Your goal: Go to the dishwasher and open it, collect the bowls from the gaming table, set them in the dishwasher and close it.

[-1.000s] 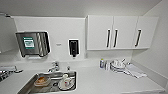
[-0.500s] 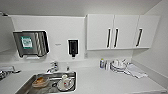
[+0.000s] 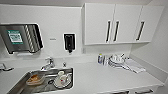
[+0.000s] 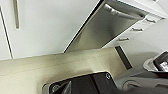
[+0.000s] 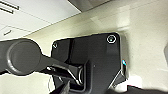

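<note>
While the dishwasher [image 4: 105,30] sat among the white lower cabinets, steel door closed, gripper states unreadable, you did best squaring up before reaching for its top bar handle [image 4: 120,13].

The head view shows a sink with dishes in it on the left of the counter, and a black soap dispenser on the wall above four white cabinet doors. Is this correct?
Not quite. In the head view the black soap dispenser hangs on the wall beside the white cabinet doors, to their left, not above them, and three doors show, not clearly four. The sink with dishes on the left of the counter is correct.
</note>
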